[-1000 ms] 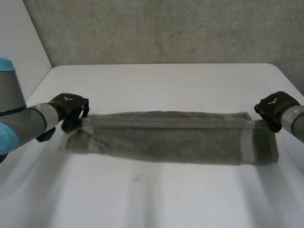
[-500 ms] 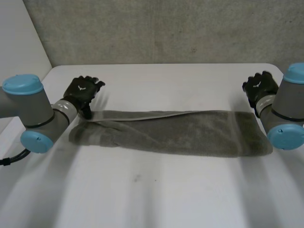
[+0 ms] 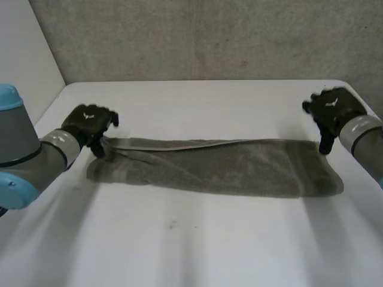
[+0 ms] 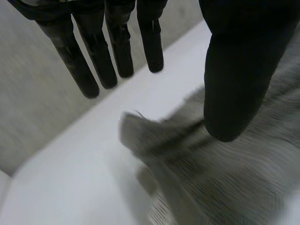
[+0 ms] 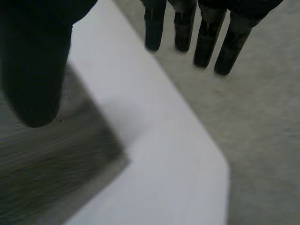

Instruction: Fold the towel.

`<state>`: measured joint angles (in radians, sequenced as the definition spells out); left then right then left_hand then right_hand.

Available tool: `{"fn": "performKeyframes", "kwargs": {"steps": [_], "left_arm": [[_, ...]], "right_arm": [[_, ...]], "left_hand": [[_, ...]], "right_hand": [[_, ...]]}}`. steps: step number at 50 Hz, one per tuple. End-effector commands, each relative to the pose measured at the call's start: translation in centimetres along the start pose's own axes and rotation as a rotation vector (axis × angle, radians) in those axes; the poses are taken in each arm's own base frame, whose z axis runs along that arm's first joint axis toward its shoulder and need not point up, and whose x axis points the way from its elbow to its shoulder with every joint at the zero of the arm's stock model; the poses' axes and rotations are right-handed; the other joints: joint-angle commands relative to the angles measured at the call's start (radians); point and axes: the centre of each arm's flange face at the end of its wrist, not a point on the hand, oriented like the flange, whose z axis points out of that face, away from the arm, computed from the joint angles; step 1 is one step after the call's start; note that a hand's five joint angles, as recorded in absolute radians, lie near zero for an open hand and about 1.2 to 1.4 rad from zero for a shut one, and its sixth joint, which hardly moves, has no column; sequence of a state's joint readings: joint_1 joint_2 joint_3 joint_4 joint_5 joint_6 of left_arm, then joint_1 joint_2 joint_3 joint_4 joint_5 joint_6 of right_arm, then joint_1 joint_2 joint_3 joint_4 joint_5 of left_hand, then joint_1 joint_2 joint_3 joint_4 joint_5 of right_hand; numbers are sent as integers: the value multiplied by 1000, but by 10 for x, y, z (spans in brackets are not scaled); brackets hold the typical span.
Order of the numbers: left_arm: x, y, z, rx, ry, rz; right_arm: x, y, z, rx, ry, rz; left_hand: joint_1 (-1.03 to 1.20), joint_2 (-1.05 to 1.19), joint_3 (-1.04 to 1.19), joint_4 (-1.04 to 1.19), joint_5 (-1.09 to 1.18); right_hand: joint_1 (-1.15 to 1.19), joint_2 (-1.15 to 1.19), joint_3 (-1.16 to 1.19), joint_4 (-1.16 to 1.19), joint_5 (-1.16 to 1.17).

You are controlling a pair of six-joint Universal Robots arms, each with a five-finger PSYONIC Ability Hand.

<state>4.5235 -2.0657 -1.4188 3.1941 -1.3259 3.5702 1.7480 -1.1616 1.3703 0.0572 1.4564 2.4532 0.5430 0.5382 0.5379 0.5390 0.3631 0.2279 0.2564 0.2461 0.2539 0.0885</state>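
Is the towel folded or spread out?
Folded: the towel lies as a narrow strip on the table, a doubled edge showing along its far side.

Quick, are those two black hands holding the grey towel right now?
Left hand: open, fingers straight, by one end of the folded grey terry towel.
Right hand: open, holding nothing, by the other end.

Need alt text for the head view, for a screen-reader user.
A grey towel, folded into a long strip, lies across a white table. The robot's left hand is at the strip's far left corner and its right hand at the far right corner, both with fingers open rather than closed on the cloth.
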Motion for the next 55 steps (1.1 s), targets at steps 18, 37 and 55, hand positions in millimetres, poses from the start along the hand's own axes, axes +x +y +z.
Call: {"fn": "performKeyframes", "kwargs": {"steps": [18,37,55], "left_arm": [[-18,27,46,-9,-40,-8],[8,43,7,-128,20,-33],[23,69,-25,-268,21,-50]], "right_arm": [[-47,48,-10,-184,-254,61],[-36,79,-18,-176,-180,88],[-36,104,-4,-166,-155,112]], "left_hand": [[38,42,43,42,43],[-71,-66,-66,-67,-66],[-80,-75,-75,-76,-75]], "right_hand": [[482,454,464,456,447],[438,410,420,412,403],[453,424,435,427,418]]}}
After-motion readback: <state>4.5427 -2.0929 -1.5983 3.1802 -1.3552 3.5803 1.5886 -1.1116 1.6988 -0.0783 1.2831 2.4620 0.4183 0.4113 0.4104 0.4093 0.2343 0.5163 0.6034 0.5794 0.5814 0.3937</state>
